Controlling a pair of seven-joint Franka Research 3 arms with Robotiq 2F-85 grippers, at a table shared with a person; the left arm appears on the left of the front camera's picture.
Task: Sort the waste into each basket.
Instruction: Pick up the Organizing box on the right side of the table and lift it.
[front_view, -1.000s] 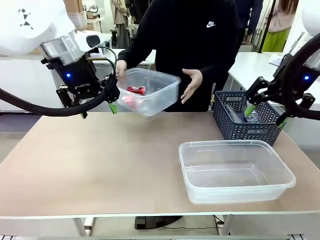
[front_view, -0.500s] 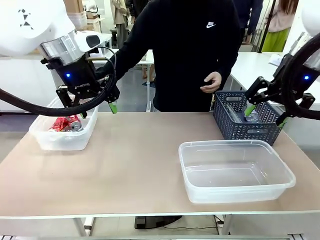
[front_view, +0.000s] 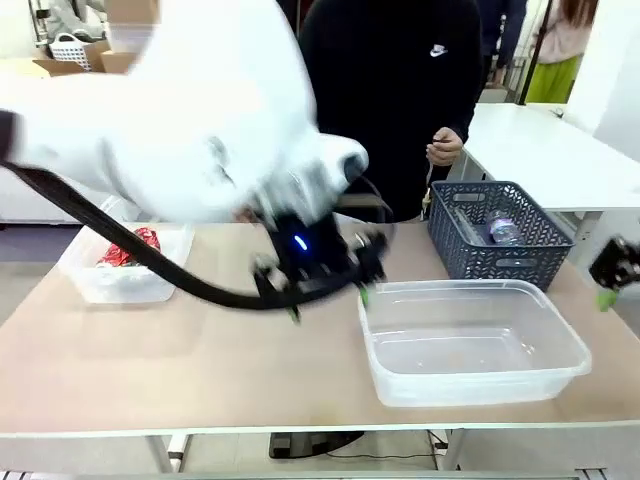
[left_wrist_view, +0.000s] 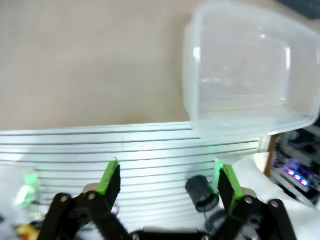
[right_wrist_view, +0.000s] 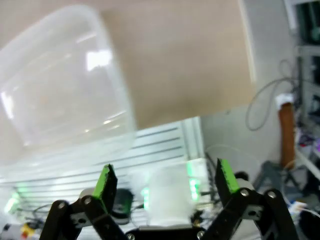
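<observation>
Left gripper (front_view: 328, 304) hung just beside the large tub (front_view: 480, 386), fingers apart, holding nothing — right gripper (right_wrist_view: 165, 177) likewise spread and empty; red crushed waste (front_view: 128, 247) lay in the small tub (front_view: 125, 288) at the left of the table (front_view: 200, 370).

My front camera sits fixed between my arms on my side of the table (front_view: 190, 350) and faces straight across it toward the person (front_view: 390, 100) at the far side, taking in the whole top from a middling distance. My left wrist camera looks down along my left gripper (left_wrist_view: 169, 181) at the table's edge, and my right wrist camera looks down along my right gripper (right_wrist_view: 165, 180), both from closer in. All three views share the large clear basket (front_view: 470, 388) and the table beside it.
</observation>
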